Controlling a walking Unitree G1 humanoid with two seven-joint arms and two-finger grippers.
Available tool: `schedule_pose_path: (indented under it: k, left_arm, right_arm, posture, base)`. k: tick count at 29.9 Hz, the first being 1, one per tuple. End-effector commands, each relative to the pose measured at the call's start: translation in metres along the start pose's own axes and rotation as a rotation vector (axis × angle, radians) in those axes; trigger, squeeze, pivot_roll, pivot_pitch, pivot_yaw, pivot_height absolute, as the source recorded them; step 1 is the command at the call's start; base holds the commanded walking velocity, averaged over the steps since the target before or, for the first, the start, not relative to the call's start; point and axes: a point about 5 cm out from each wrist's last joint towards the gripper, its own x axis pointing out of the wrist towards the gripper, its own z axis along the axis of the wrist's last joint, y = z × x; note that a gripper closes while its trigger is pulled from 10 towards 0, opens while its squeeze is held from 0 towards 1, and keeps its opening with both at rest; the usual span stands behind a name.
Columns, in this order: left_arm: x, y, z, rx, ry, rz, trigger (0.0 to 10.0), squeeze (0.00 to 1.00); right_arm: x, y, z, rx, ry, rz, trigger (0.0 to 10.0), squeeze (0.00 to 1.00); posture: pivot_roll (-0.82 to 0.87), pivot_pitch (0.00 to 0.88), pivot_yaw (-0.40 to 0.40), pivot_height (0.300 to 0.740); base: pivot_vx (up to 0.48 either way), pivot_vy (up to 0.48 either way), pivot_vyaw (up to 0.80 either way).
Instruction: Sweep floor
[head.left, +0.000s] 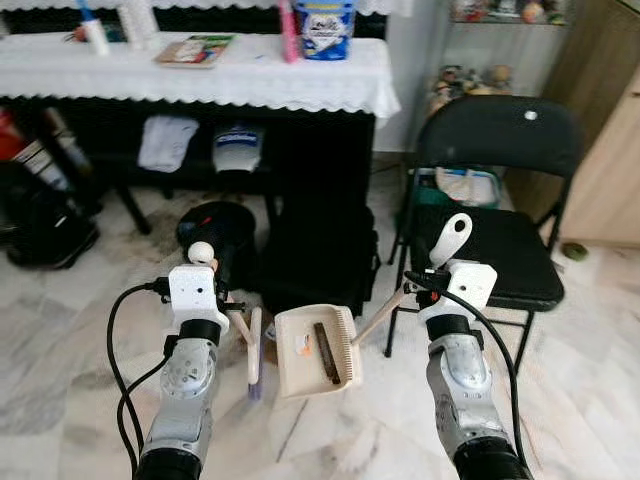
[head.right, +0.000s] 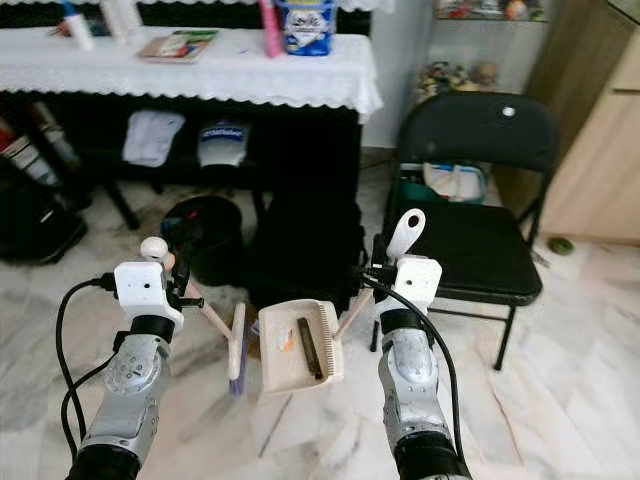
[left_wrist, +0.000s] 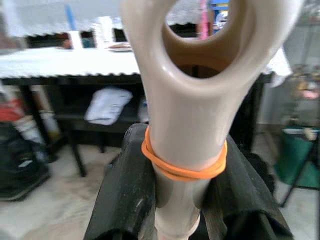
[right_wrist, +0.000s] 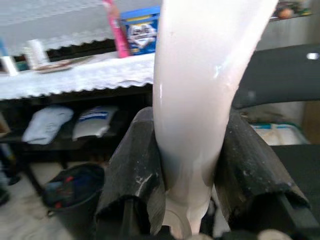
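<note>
The left gripper (left_wrist: 182, 200) is clamped on the cream handle of a small brush (head.left: 254, 350), its black fingers (left_wrist: 127, 190) pressing both sides just below an orange rubber band (left_wrist: 182, 167) wound round the handle. From the head camera, the brush head hangs well above the marble floor (head.left: 60, 330), at about 9 o'clock from the dustpan and just beside it.

The right gripper (right_wrist: 187, 200) is closed on the pale handle of the dustpan (head.left: 318, 350), fingers (right_wrist: 137, 165) snug against either side. The dustpan sits between the two arms, tilted with its open tray facing up; inside lie a dark stick-like piece (head.left: 326, 352) and a small orange scrap (head.left: 304, 348).

At 12 o'clock from the dustpan stands a dark bag (head.left: 320, 255); at 11 o'clock, a black bin (head.left: 215, 235). A black folding chair (head.left: 495, 200) stands at 2 o'clock. Further back, a surface with a white cloth (head.left: 250, 80) carries a blue box (head.left: 325, 28) and a book (head.left: 195, 50).
</note>
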Motion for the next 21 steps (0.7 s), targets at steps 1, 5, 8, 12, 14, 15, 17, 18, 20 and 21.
schedule_pose_path:
  k: [1, 5, 8, 12, 14, 15, 17, 18, 20, 21]
  left_arm:
    - [0.001, 0.001, 0.005, 0.009, -0.031, 0.008, 10.0, 0.00]
    - [0.003, -0.005, 0.004, 0.004, -0.034, -0.025, 10.0, 0.00]
    - [0.005, -0.007, 0.004, 0.000, -0.036, -0.035, 10.0, 0.00]
    - [0.005, -0.008, 0.004, -0.005, -0.033, -0.030, 10.0, 0.00]
    - [0.002, -0.008, 0.003, -0.012, -0.028, -0.019, 10.0, 0.00]
    - [0.000, -0.009, 0.002, -0.018, -0.025, -0.012, 10.0, 0.00]
    - [-0.001, -0.009, 0.002, -0.021, -0.024, -0.008, 10.0, 0.00]
    - [-0.003, -0.010, 0.002, -0.023, -0.024, -0.004, 10.0, 0.00]
    - [-0.004, -0.011, 0.003, -0.023, -0.028, -0.005, 10.0, 0.00]
    - [-0.005, -0.011, 0.003, -0.018, -0.032, -0.007, 10.0, 0.00]
  right_arm:
    - [0.003, 0.003, 0.011, 0.003, -0.053, 0.010, 10.0, 0.00]
    - [0.001, 0.000, 0.008, -0.015, -0.043, -0.004, 10.0, 0.00]
    - [0.001, -0.002, 0.007, -0.022, -0.038, -0.016, 10.0, 0.00]
    - [0.000, -0.005, 0.007, -0.038, -0.035, -0.017, 10.0, 0.00]
    - [-0.002, -0.007, 0.005, -0.050, -0.028, -0.029, 10.0, 0.00]
    - [-0.003, -0.009, 0.005, -0.060, -0.026, -0.037, 10.0, 0.00]
    - [-0.004, -0.010, 0.005, -0.067, -0.026, -0.043, 10.0, 0.00]
    - [-0.003, -0.010, 0.006, -0.088, -0.032, -0.043, 10.0, 0.00]
    - [-0.002, -0.011, 0.008, -0.088, -0.040, -0.043, 10.0, 0.00]
    - [-0.001, -0.012, 0.009, -0.091, -0.046, -0.047, 10.0, 0.00]
  posture:
    - [-0.01, 0.000, 0.034, 0.740]
    - [-0.01, 0.000, 0.040, 0.740]
    - [-0.02, 0.000, 0.040, 0.740]
    - [-0.02, 0.000, 0.040, 0.740]
    - [-0.02, 0.000, 0.040, 0.740]
    - [-0.02, 0.000, 0.040, 0.740]
    - [-0.02, 0.000, 0.040, 0.740]
    - [-0.01, 0.000, 0.038, 0.740]
    - [-0.01, 0.000, 0.037, 0.740]
    - [-0.01, 0.000, 0.033, 0.740]
  base:
    - [0.000, 0.000, 0.80]
    - [0.000, 0.000, 0.80]
    - [0.000, 0.000, 0.80]
    - [0.000, 0.000, 0.80]
    - [0.000, 0.000, 0.80]
    - [0.000, 0.000, 0.80]
    - [0.000, 0.000, 0.80]
    - [0.000, 0.000, 0.71]
    - [0.000, 0.000, 0.75]
    - [0.000, 0.000, 0.80]
